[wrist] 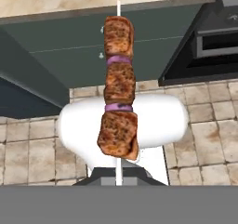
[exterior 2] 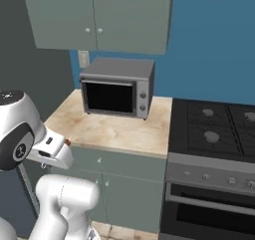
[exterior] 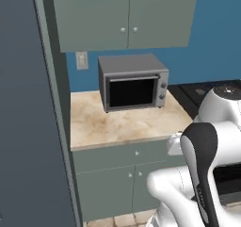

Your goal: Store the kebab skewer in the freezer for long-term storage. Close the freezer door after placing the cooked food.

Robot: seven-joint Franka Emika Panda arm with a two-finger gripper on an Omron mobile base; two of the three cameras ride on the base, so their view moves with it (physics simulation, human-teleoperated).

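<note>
Holding kebab skewer (wrist: 119,95) pinched by its stick at bottom centre of hand view, my gripper (wrist: 119,180) clamped tight on it (pickup done). Freezer (exterior: 28,127) fills left of left base view. Placing, closing door remain.

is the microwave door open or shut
Shut. The microwave on the counter has its dark-windowed door flat against its front in both base views, with no gap showing.

Robot arm (exterior: 202,174) — glossy white rounded link shells, smooth and bulbous; dark grey-black joint bands between segments, one bearing small pale marking; white boxy wrist block (exterior 2: 52,152) — small dark details.
</note>
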